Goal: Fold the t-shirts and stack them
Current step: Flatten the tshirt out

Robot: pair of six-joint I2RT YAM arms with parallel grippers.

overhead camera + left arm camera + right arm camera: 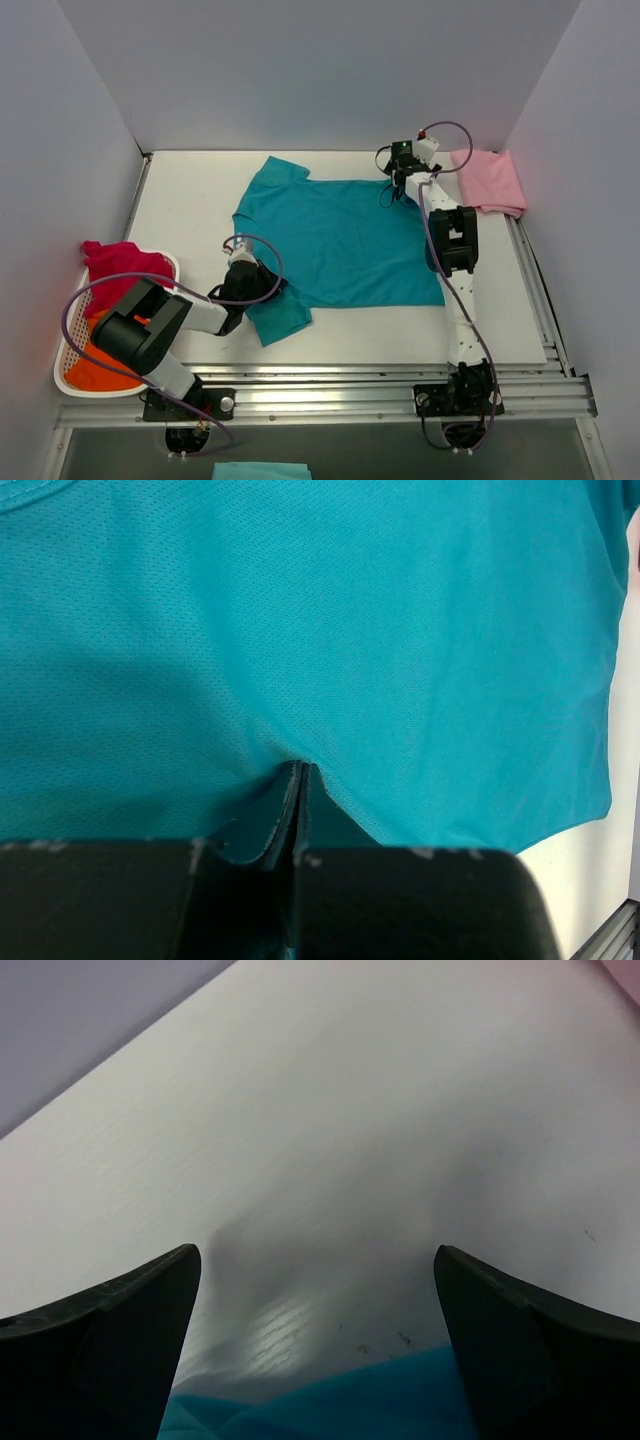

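The left tool is pinched together on a fold of the teal t-shirt, beside its near sleeve. The right tool stands wide apart over the shirt's far right edge, gripping nothing. The teal t-shirt lies spread on the tabletop. A pale pink t-shirt lies folded at the far right. A magenta-red t-shirt and an orange t-shirt sit in the basket at the left.

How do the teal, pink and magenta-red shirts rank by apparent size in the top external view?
1. teal t-shirt, spread flat: clearly largest.
2. pale pink t-shirt, folded, and magenta-red t-shirt, bunched: about alike, so unranked.
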